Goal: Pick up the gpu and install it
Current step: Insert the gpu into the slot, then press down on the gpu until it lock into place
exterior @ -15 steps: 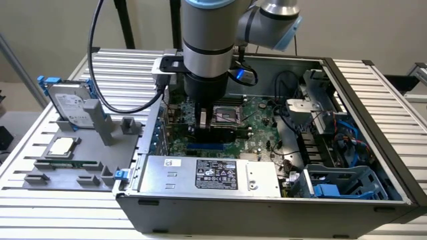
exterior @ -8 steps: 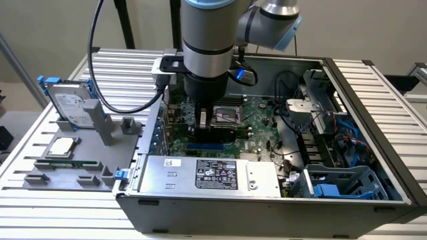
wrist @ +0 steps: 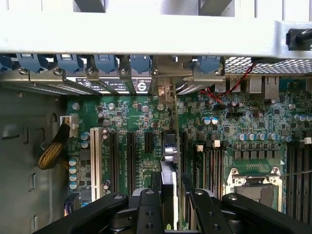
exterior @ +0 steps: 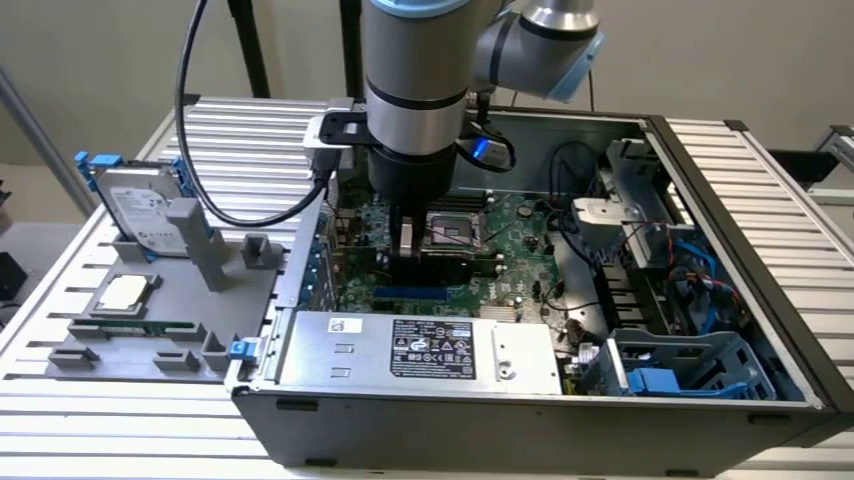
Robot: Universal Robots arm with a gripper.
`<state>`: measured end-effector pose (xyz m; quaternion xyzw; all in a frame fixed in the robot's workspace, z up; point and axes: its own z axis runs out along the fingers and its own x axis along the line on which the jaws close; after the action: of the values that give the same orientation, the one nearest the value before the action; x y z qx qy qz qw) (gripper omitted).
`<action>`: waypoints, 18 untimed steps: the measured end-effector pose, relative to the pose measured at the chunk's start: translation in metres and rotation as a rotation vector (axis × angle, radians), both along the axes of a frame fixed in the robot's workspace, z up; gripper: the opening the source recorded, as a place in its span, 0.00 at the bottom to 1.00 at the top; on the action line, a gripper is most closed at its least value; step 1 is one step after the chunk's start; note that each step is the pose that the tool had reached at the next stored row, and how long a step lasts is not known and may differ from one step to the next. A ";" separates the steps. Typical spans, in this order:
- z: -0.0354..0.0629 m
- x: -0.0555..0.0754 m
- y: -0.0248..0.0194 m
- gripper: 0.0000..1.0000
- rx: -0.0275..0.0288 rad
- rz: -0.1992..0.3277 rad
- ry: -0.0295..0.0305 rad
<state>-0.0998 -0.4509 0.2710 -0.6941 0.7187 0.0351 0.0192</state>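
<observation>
Wrist view: the gpu [wrist: 176,122] stands edge-on, gripped by the tool [wrist: 173,201].

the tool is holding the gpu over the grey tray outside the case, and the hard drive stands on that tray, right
Not over the grey tray: the exterior view shows the tool holding the gpu inside the open case, above the motherboard. The hard drive does stand on that tray.

Seemingly free slots [wrist: 131,153] beside gpu [wrist: 170,146]
</observation>
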 end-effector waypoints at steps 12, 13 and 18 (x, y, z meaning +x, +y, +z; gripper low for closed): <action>-0.0020 0.002 -0.0002 0.00 -0.0031 -0.012 0.0001; -0.0023 0.002 -0.0002 0.00 -0.0041 -0.013 0.0001; -0.0034 0.002 -0.0002 0.00 -0.0079 -0.020 0.0010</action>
<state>-0.0976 -0.4511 0.2677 -0.6868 0.7259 0.0324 0.0165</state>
